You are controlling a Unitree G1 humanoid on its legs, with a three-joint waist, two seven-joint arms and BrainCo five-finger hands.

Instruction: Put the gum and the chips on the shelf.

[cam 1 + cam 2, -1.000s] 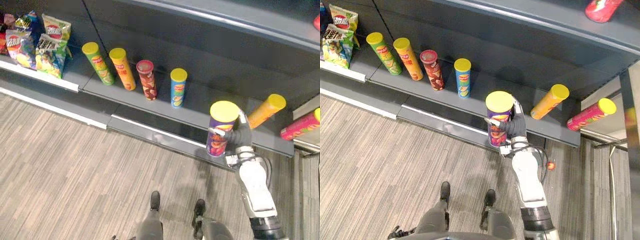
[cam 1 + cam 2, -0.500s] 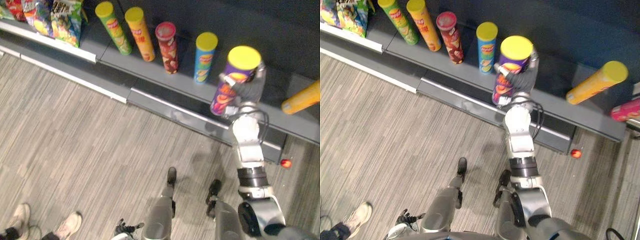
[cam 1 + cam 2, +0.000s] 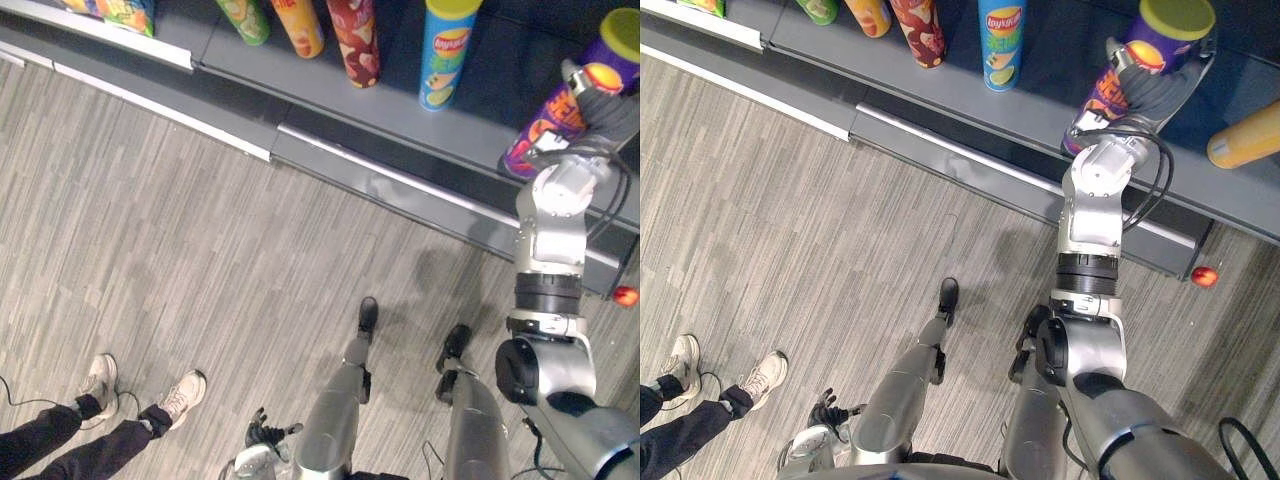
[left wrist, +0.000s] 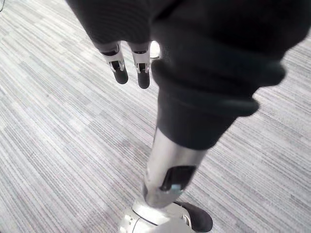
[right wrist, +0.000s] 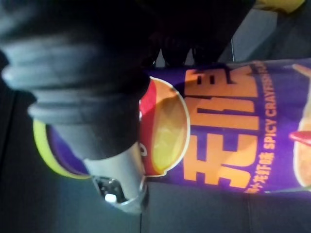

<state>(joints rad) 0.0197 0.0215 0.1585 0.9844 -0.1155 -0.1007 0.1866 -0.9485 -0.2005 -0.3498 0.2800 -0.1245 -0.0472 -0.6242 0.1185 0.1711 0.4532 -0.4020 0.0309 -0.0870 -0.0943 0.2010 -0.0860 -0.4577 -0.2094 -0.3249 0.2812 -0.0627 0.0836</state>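
Right hand [image 3: 603, 98]: fingers wrapped round purple can [image 3: 543, 128].
Purple can: upright, base at near edge of shelf [image 3: 330, 92], right of blue can [image 3: 446, 52].
Left hand [image 4: 120, 73]: low over floor, fingers straight, holding nothing.

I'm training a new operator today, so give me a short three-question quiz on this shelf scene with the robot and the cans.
1. True or false: the right hand is curled round the purple can.
2. Which can stands next to the purple one, on the robot's left? A. red can B. blue can C. green can
3. What does the left hand hold?
Key: 1 true; 2 B; 3 nothing, its fingers hang relaxed above the floor.
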